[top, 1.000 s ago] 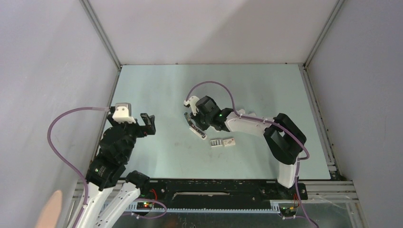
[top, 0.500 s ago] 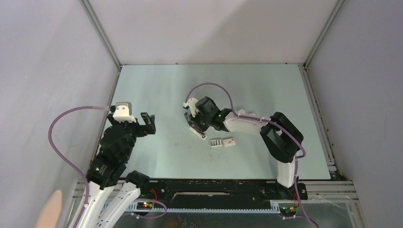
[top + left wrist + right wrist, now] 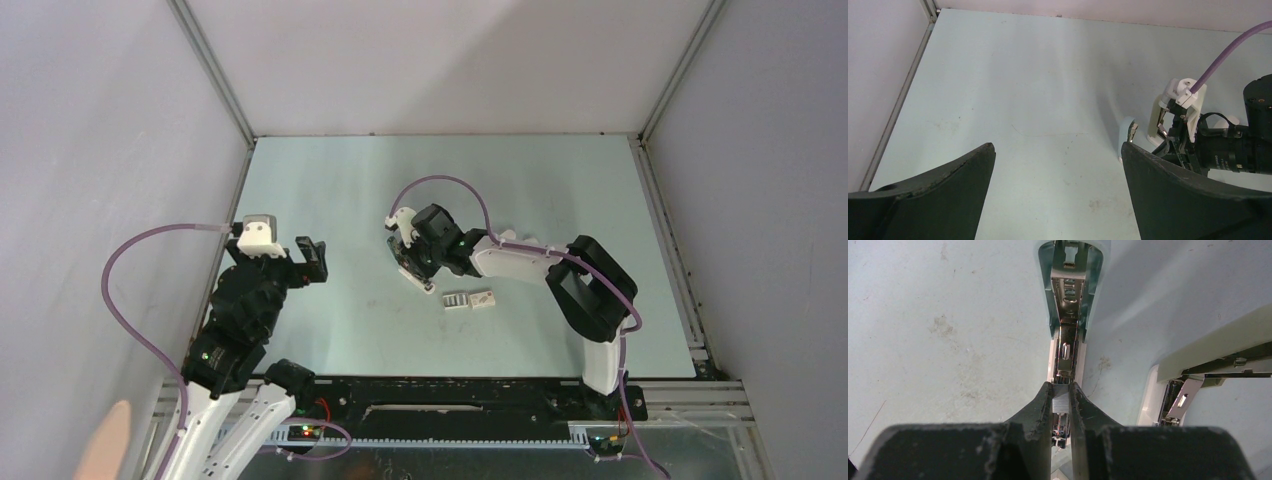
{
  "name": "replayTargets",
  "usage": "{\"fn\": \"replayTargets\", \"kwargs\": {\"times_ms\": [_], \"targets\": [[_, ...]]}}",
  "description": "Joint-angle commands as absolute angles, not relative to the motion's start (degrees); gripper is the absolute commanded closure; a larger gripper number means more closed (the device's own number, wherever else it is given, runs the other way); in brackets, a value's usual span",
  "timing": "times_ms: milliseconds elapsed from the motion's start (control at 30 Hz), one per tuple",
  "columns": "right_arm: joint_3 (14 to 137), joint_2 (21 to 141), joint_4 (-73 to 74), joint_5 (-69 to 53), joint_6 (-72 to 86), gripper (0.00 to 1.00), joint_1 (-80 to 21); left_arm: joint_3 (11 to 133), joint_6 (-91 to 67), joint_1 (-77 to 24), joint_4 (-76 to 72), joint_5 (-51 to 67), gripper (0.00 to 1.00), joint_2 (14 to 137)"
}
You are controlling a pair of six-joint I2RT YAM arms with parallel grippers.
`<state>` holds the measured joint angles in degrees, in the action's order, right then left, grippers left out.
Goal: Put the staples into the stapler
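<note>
The stapler [image 3: 1066,347] lies open on the table, its metal channel bare and its pale blue cover [image 3: 1068,270] swung away at the far end. My right gripper [image 3: 1061,391] is shut on a striped grey strip of staples [image 3: 1061,400], held directly over the near end of the channel. From above, the right gripper [image 3: 408,254] covers most of the stapler [image 3: 425,284]. A second striped block of staples [image 3: 457,300] lies on the table nearby. My left gripper [image 3: 1057,150] hangs open and empty at the left [image 3: 311,259].
A white small box [image 3: 484,297] lies beside the striped block. A cream part with metal inside [image 3: 1198,365] stands just right of the channel. White enclosure walls ring the pale table [image 3: 330,190].
My right gripper has edged slightly left over the stapler, still holding the staples. The left arm has not moved.
</note>
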<state>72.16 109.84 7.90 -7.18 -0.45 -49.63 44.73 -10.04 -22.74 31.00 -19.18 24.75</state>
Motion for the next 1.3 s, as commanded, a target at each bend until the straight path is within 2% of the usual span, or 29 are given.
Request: {"fn": "replayTargets", "kwargs": {"times_ms": [0,633,1267], "targets": [[72.5,109.4,5.8,-7.7,-0.3,0.91,-49.4,44.5,-10.1,-22.3,29.2,-18.5,0.0,25.2],[72.6,110.9,5.5,-5.8,1.2,0.91,-49.1,44.4,-10.0,-22.3,29.1,-18.2,0.0,25.1],[72.5,106.4,5.7,-4.9,1.5,0.91,-50.4,44.4,-10.0,-22.3,29.2,-18.2,0.0,25.1]]}}
